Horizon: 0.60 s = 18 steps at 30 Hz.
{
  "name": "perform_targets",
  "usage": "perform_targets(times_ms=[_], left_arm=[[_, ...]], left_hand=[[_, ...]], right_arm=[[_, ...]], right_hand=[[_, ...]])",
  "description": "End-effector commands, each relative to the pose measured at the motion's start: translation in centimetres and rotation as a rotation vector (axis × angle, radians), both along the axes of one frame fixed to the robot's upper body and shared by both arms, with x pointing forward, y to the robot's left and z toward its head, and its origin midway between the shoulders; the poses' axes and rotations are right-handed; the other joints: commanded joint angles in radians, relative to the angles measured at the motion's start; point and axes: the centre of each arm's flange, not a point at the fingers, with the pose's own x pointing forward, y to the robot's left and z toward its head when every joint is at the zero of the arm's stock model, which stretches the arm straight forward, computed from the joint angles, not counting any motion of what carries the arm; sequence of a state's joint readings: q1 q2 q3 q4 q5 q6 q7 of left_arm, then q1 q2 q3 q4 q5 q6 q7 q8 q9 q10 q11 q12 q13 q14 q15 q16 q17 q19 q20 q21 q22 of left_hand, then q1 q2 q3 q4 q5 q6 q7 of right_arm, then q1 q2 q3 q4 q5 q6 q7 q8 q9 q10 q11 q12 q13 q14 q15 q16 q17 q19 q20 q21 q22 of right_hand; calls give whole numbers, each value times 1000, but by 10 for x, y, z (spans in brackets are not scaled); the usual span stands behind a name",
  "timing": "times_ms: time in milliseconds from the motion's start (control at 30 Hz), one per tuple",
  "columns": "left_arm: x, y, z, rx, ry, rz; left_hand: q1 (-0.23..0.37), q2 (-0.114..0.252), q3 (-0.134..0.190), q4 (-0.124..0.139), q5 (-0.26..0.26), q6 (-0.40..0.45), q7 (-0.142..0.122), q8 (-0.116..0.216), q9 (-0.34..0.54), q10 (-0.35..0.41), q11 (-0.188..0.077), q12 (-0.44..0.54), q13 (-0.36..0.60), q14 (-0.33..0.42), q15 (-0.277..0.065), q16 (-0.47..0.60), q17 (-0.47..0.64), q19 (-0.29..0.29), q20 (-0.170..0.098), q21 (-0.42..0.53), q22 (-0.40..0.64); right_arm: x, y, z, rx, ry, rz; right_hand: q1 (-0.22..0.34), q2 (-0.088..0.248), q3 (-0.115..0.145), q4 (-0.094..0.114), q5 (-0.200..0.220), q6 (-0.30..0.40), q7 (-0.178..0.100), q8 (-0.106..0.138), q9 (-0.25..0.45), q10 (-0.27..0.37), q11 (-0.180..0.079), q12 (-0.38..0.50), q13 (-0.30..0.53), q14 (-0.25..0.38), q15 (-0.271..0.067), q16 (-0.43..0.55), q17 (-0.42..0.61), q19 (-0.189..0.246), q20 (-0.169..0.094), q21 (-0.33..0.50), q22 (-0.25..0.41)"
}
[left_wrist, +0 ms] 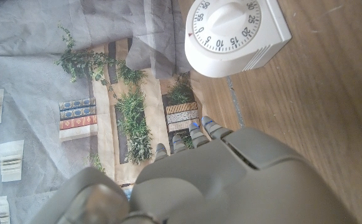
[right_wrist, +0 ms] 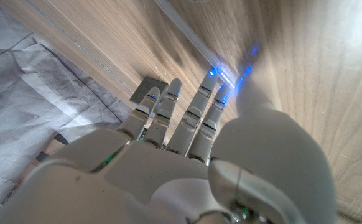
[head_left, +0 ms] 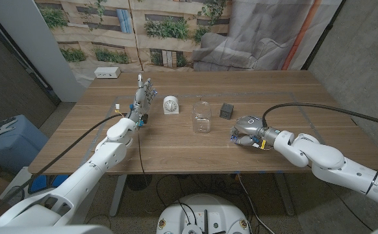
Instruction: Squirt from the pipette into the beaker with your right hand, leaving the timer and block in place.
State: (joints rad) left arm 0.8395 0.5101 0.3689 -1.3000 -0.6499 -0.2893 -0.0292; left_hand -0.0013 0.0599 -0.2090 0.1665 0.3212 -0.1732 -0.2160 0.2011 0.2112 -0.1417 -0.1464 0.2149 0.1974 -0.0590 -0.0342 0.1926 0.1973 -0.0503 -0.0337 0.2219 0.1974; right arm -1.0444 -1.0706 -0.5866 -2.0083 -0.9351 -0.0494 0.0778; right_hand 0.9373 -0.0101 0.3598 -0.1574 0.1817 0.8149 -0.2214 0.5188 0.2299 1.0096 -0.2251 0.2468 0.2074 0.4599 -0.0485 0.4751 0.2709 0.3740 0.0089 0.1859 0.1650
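A clear pipette [right_wrist: 190,38] lies on the wooden table, its near end running in between the fingertips [right_wrist: 213,79] and thumb of my right hand [right_wrist: 187,155]. That hand [head_left: 246,130] is cupped down on the table, right of the glass beaker [head_left: 202,117] and just in front of the black block [head_left: 226,110]; it pinches the pipette's end against the wood. The white timer [head_left: 170,104] stands left of the beaker, and its dial [left_wrist: 231,31] is to the right of my left hand [left_wrist: 231,180]. My left hand [head_left: 146,93] stands with its fingers stretched out, holding nothing.
A small white box [head_left: 108,72] sits at the table's back left corner. Printed fabric hangs behind the table [head_left: 293,88]. A black cable [head_left: 319,109] arcs over the table's right side to my right arm.
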Motion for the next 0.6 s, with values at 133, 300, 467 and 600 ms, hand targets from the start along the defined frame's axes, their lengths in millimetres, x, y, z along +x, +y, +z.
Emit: perform_targets(times_ms=[133, 300, 467, 600], left_arm=[[0, 0, 0, 1, 0, -1], [0, 0, 0, 1, 0, -1], [0, 0, 0, 1, 0, -1], [0, 0, 0, 1, 0, -1]], left_hand=[[-1, 44, -6, -2, 6, -5, -6, 6, 2, -3, -3, 5, 6, -9, -116, 6, 2, -5, -91, 5, 2], [-1, 44, -6, -2, 6, -4, -6, 6, 2, -5, -2, 4, 6, -10, -116, 5, 2, -6, -91, 5, 2], [-1, 44, -6, -2, 6, -4, -6, 6, 2, -5, -1, 4, 6, -10, -117, 6, 2, -6, -92, 5, 2], [-1, 44, -6, -2, 6, -4, -6, 6, 2, -3, -3, 5, 6, -9, -116, 6, 2, -5, -92, 5, 2]], right_arm=[[0, -1, -3, -1, -7, 13], [0, 0, -4, 2, -16, 22], [1, 0, -5, 5, -17, 23], [1, 0, -4, 10, -18, 29]], right_hand=[[6, 8, 4, -2, 2, 35, 2, 22, 7, 23, 3, 0, 12, 15, -140, 6, 0, 7, 0, 4, 3], [10, 12, 3, -2, 2, 46, 2, 31, 10, 31, 3, 2, 16, 22, -142, 11, 3, 8, 0, 4, 3], [14, 16, 5, -3, 2, 57, 3, 40, 13, 41, 2, 6, 21, 31, -145, 14, 3, 11, 0, 5, 3], [15, 17, 6, -3, 2, 61, 3, 43, 14, 46, 2, 7, 23, 35, -145, 14, 3, 13, -1, 5, 3]])
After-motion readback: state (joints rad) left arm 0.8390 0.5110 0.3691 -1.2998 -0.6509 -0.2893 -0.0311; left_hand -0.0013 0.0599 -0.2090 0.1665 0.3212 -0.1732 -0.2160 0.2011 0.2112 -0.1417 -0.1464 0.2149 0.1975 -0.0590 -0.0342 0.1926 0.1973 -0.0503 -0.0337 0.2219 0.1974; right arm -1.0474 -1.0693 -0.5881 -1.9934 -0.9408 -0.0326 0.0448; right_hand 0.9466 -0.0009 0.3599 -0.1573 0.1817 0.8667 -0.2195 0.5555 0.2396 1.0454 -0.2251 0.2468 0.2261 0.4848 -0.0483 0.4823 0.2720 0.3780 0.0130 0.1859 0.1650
